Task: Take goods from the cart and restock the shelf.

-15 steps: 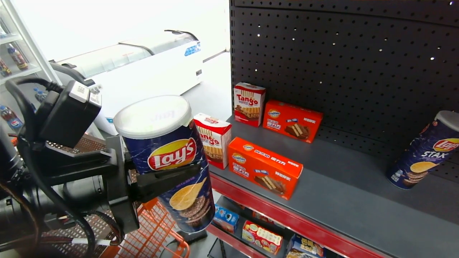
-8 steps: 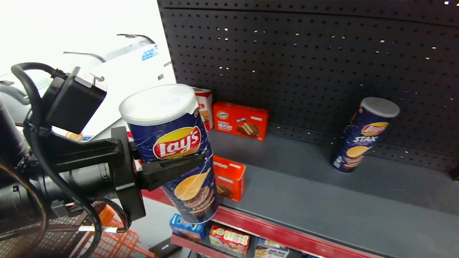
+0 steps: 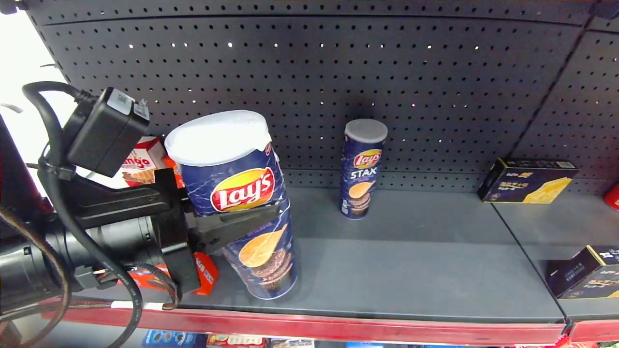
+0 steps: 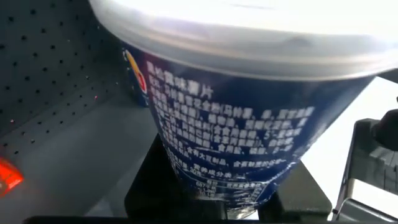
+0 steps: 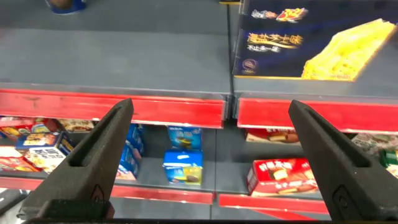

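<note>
A red-and-white wafer box [image 3: 140, 164] stands behind the left pincer [image 3: 237, 212], and an orange box [image 3: 205, 273] lies just beneath it, near the front of the grey shelf [image 3: 411, 261]. The left pincer is clamped around the middle of a tall blue chips can [image 3: 232, 193] with a white lid, holding it close to upright over the shelf's front part. Whether the can's base touches the board cannot be told. From the left wrist, the can [image 4: 236, 149] looms close, its printed side facing the camera. Beyond the pincer and to its right, well apart from the held can, a second chips can [image 3: 361, 169] stands upright against the perforated back panel [image 3: 338, 72]. Farther right, a dark box with yellow print [image 3: 527, 180] lies at the back and another dark box [image 3: 585, 270] nearer the front. The right pincer [image 5: 210, 106] hangs wide open and empty before the shelf's red front edge [image 5: 155, 106], a dark box [image 5: 311, 46] on the board beyond it and a blue pack [image 5: 183, 165] on the shelf below
</note>
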